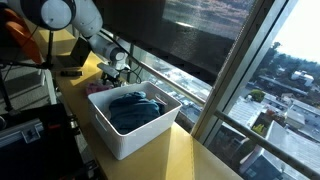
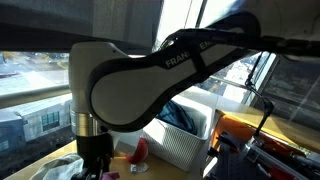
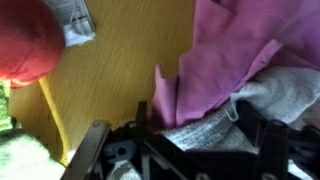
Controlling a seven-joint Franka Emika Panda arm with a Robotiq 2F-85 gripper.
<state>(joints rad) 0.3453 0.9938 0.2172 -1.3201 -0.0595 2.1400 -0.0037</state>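
Note:
My gripper (image 3: 195, 118) is low over the yellow tabletop (image 3: 110, 75). Its two dark fingers stand apart, open, with a grey cloth (image 3: 205, 128) between them. A pink cloth (image 3: 225, 55) lies crumpled just beyond the fingertips, partly over the grey one. A red soft item (image 3: 28, 42) with a white tag (image 3: 76, 22) lies at the upper left. In both exterior views the gripper (image 1: 113, 72) (image 2: 96, 166) is down at the table beside a white basket (image 1: 120, 142) (image 2: 185, 148). The red item (image 2: 140, 150) also shows there.
The white basket holds dark blue clothes (image 1: 132, 108). A window with a railing (image 1: 170, 80) runs along the table's far side. Cables and equipment (image 1: 25, 95) stand by the arm's base. The arm's large white link (image 2: 150, 75) blocks much of an exterior view.

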